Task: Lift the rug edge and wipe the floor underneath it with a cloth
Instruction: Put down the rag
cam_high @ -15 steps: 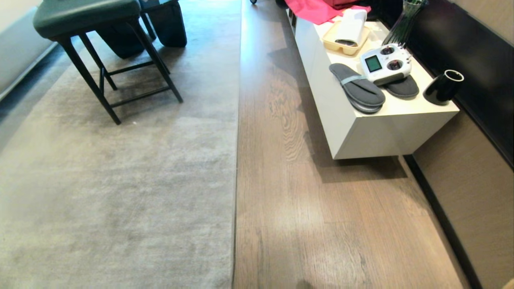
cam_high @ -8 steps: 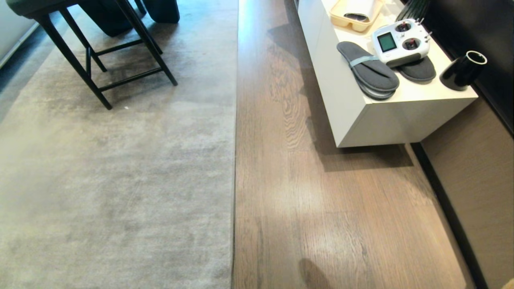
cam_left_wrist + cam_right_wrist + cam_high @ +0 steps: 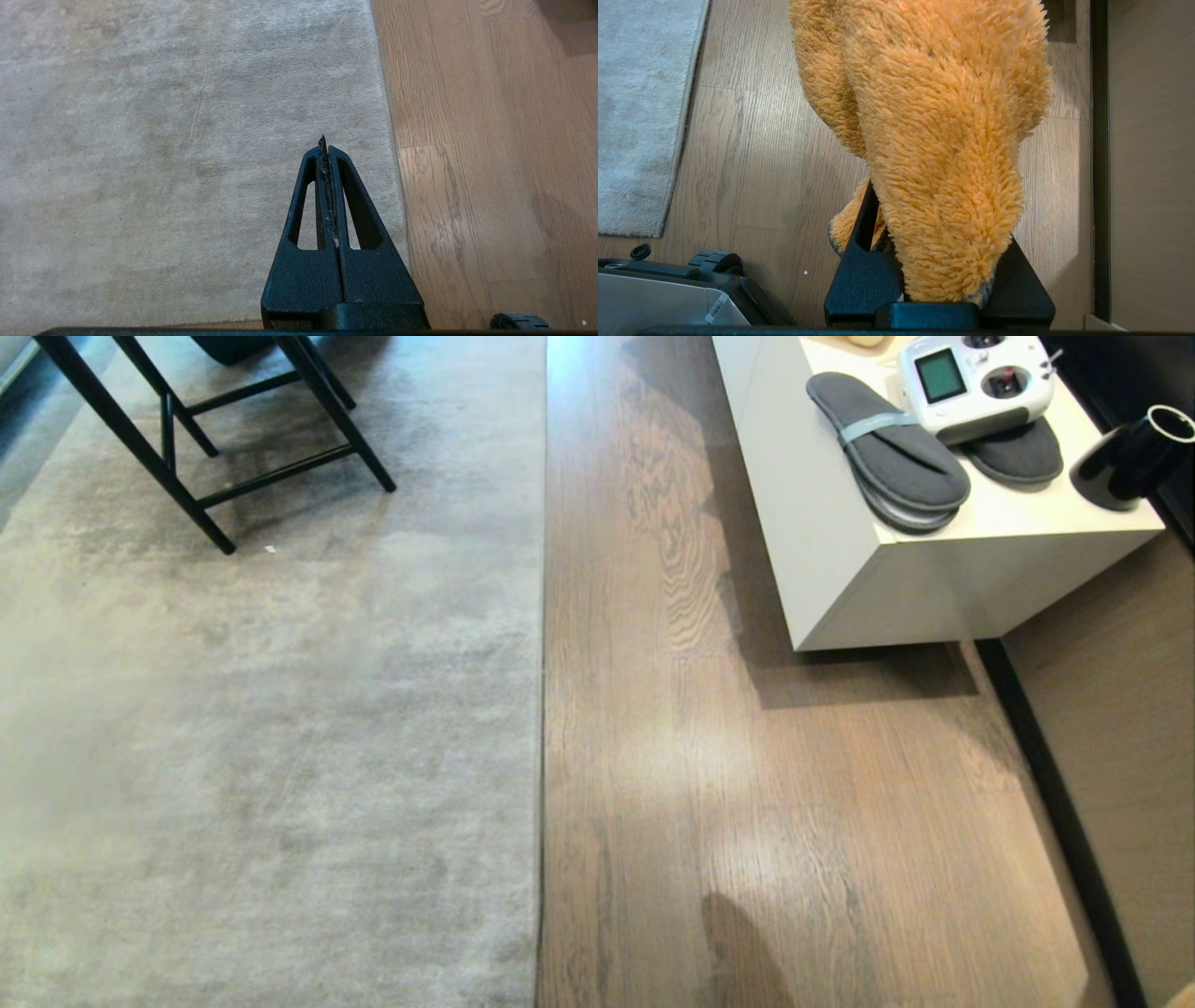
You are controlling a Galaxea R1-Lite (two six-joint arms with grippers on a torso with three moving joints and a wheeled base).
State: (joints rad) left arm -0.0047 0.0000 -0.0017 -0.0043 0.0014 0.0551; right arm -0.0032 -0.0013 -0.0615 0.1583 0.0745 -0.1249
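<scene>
The pale grey-beige rug (image 3: 261, 728) lies flat, and its rug edge (image 3: 542, 709) runs straight up the head view beside the brown wood floor (image 3: 747, 821). Neither arm shows in the head view. My left gripper (image 3: 324, 144) is shut with nothing in it and hangs above the rug, just inside the rug edge (image 3: 391, 140), with the floor (image 3: 476, 163) beyond. My right gripper (image 3: 920, 186) is shut on the cloth (image 3: 934, 116), a fluffy mustard-orange rag that bulges over the fingers and hides their tips. It hangs above the floor (image 3: 752, 154), away from the rug (image 3: 640, 116).
A white low cabinet (image 3: 840, 569) stands at the far right with grey slippers (image 3: 892, 453), a white remote controller (image 3: 976, 383) and a black mug (image 3: 1130, 457). Black stool legs (image 3: 187, 467) stand on the far rug. A dark baseboard (image 3: 1064, 821) lines the right wall. My base (image 3: 668, 294) is below.
The whole head view has slid upward as the camera tipped down; the stool and cabinet sit higher in frame. A shadow at the bottom has grown. Nothing in the scene itself moved.
</scene>
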